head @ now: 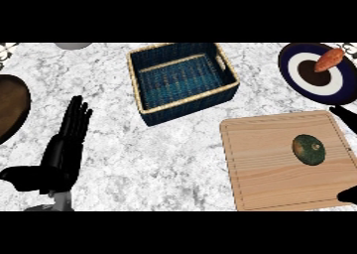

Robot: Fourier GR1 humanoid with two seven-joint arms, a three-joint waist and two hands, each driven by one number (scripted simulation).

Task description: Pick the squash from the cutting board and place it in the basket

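Observation:
A dark green squash (310,149) lies on the wooden cutting board (269,168) at the right. The blue woven basket (153,111) with a tan rim stands behind the board, at the middle of the counter, and holds nothing. My right hand (350,119) shows only at the right edge: fingers by the board's far right corner and the thumb (353,194) near its front corner, spread apart, not touching the squash. My left hand (64,144) rests open at the lower left, fingers straight.
A blue and white plate (298,79) with an orange vegetable (329,60) stands at the back right. A dark wooden plate (6,111) lies at the left edge. A grey object (73,45) peeks in at the top.

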